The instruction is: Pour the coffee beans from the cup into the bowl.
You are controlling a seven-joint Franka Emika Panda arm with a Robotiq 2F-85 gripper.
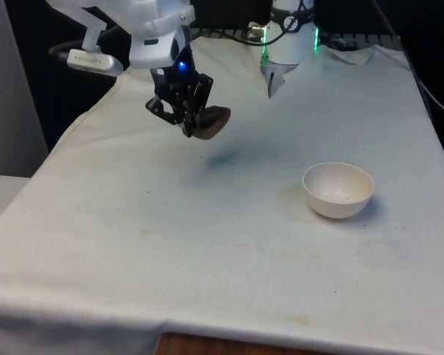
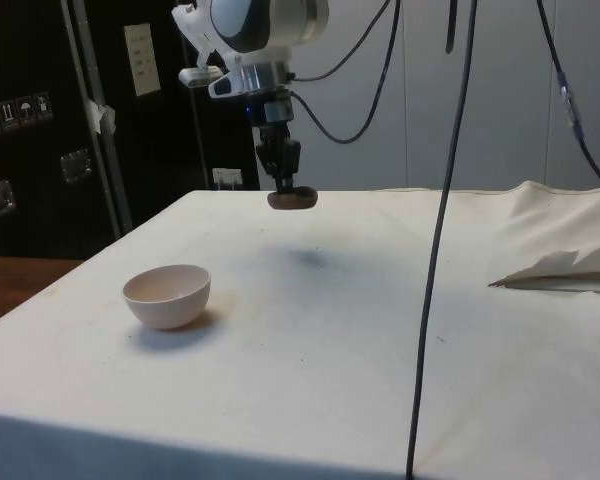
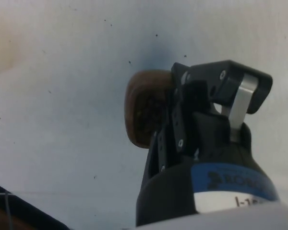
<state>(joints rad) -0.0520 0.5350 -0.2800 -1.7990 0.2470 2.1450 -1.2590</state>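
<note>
Round matte white bowl (image 1: pixel 338 190) sits apart from the end effector (image 1: pixel 194 122) clamping a tilted smooth brown cup (image 1: pixel 211 123).

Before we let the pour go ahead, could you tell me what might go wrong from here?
1. The cup hangs tilted in the air, well away from the bowl; beans could spill onto the cloth on the way.
2. The fingers pinch only the cup's rim, so it might slip or swivel.
3. The bowl looks light; a touch could shove it.

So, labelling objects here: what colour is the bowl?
The bowl is plain off-white, clearest in the front view.
</note>
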